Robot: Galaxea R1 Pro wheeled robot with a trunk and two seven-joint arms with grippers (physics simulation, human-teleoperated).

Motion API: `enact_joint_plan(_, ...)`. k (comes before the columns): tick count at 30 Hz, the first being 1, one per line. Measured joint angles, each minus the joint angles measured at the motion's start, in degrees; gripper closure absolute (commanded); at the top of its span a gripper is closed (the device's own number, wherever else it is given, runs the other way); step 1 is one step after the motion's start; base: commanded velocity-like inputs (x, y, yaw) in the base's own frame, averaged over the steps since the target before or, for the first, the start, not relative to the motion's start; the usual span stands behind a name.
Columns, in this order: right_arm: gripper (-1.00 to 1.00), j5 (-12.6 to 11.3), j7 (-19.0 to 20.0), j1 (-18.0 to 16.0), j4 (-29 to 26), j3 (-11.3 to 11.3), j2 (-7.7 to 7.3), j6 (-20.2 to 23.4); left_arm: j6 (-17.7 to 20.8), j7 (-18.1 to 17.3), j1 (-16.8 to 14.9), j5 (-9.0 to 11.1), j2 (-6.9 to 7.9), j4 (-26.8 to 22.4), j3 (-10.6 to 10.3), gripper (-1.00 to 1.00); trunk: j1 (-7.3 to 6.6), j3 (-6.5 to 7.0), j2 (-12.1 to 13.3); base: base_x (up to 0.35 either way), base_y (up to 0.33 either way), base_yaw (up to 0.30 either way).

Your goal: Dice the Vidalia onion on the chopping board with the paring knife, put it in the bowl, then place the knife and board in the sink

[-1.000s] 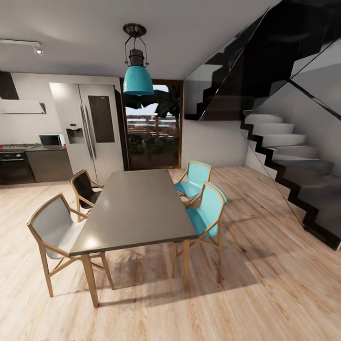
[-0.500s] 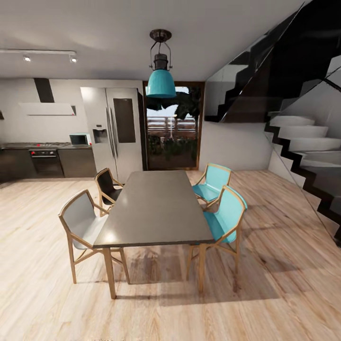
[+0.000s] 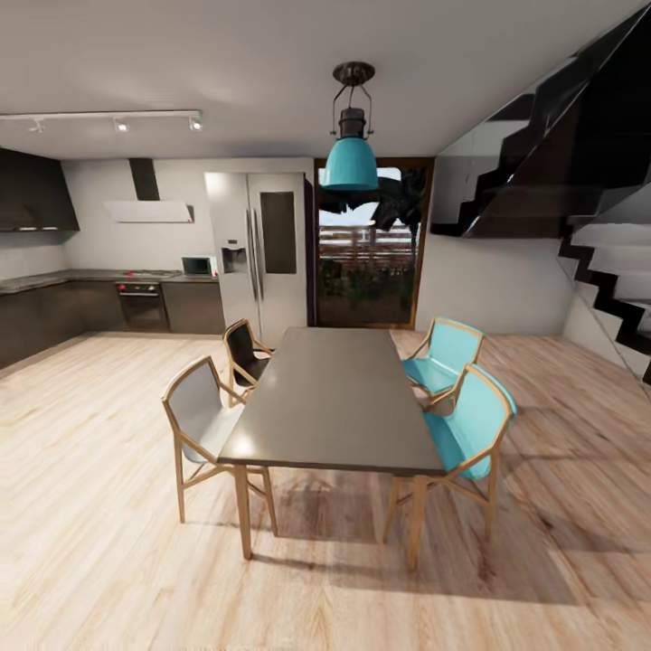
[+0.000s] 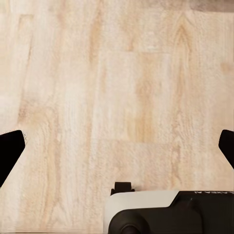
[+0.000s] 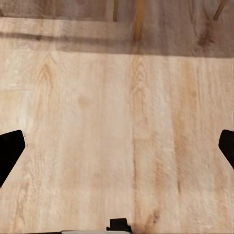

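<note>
Progress: nothing of the task looks done yet, judging by what's in view. Robot is w/ the dining area in front of it, well apart from the kitchen. Head view: grey dining table (image 3: 334, 398) mid-room on the wood floor (image 3: 90, 542), four chairs round it: two teal chairs (image 3: 466, 425) along one long edge, a pale chair (image 3: 203, 420) and a dark chair (image 3: 242, 353) along the other. Teal pendant lamp (image 3: 351, 163) hangs above the table's far end.

Kitchen sits at the back: countertop (image 3: 54, 278) (the desk for this job) runs along the far wall and round the corner on dark cabinets, w/ an oven (image 3: 143, 306) under it, a microwave (image 3: 199, 266) on its end nearest the fridge (image 3: 262, 249), and a range hood (image 3: 149, 210) above. Too far and too small to pick out sink, onion, board, knife or bowl; can't tell where on the desk they lie.

Left pincer (image 4: 117, 148): fingertips (image 4: 10, 151) at opposite edges of its wrist view, spread wide, nothing between them but bare floor. Right pincer (image 5: 117, 148): same, tips far apart, holding nothing, floor below and table legs (image 5: 139, 19) just ahead.

Left to do, as I judge it: all of it. Reach the kitchen desk, get the onion from the sink, dice, fill the bowl, then knife and board into the sink.
</note>
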Motion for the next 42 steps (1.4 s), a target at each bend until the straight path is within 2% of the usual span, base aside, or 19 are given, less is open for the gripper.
enact_joint_plan(5, -1.0, -0.02, 0.02, 0.0, 0.0, 0.0, 0.0, -0.03, -0.01, 0.01, 0.0, 0.0, 0.01, -0.01, 0.0, -1.0, -1.1, 1.02, 2.01, 0.0, 0.0, 0.274)
enact_joint_plan(42, -1.0, 0.0, 0.01, 0.0, 0.02, 0.0, 0.0, -0.04, 0.01, 0.01, 0.01, 0.0, 0.17, -0.07, 0.05, -1.0, -1.1, 1.9, 2.03, 0.0, 0.0, 0.274)
